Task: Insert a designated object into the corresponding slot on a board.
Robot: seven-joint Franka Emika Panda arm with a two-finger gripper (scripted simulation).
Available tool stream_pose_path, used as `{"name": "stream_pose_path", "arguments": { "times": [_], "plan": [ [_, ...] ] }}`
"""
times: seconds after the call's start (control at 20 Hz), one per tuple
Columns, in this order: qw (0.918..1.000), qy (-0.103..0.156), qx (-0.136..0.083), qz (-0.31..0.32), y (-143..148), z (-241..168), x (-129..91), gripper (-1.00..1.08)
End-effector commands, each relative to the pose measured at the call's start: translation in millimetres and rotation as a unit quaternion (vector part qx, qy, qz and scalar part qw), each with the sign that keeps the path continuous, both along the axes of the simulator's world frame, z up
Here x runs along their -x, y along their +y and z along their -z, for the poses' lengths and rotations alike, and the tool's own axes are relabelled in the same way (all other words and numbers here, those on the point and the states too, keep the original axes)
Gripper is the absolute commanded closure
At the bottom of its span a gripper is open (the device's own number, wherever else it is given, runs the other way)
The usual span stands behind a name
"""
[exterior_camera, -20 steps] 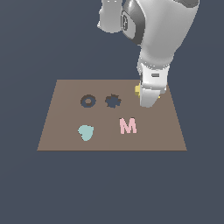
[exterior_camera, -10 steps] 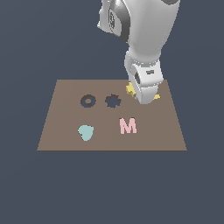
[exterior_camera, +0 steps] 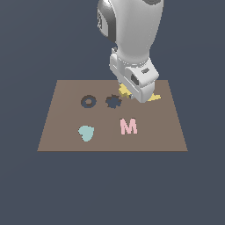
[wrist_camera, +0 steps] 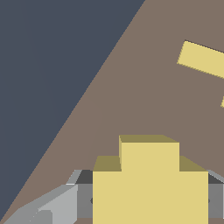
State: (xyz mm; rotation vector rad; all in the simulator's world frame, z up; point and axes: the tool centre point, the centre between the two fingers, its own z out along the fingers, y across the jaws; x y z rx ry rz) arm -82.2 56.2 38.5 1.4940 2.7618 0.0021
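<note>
The white arm (exterior_camera: 132,39) filled the upper middle of the exterior view, reaching down over the far side of the brown board (exterior_camera: 61,132). The board lay flat and carried a pink M (exterior_camera: 128,126) near its middle, a pale teal shape (exterior_camera: 86,132) toward the exterior view's left, a dark ring cutout (exterior_camera: 88,102) and, just beside it, the jagged navy slot (exterior_camera: 113,101). A thin yellow piece (wrist_camera: 202,58) lay flat on the board past the arm. The gripper (wrist_camera: 148,201) was clamped on the chunky yellow block (wrist_camera: 148,183), a grey finger (wrist_camera: 52,205) pressed against one flank. In the exterior view the block (exterior_camera: 124,91) hung just right of the slot, not in it.
</note>
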Motion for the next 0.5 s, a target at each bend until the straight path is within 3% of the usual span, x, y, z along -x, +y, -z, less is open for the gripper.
{"name": "stream_pose_path", "arguments": {
  "times": [0.0, 0.45],
  "plan": [
    [0.9991, 0.0, 0.0, -0.043, -7.9, -0.5, -2.6, 1.08],
    [0.9825, 0.0, 0.001, -0.186, -32.4, -1.5, -16.8, 1.08]
  ]
}}
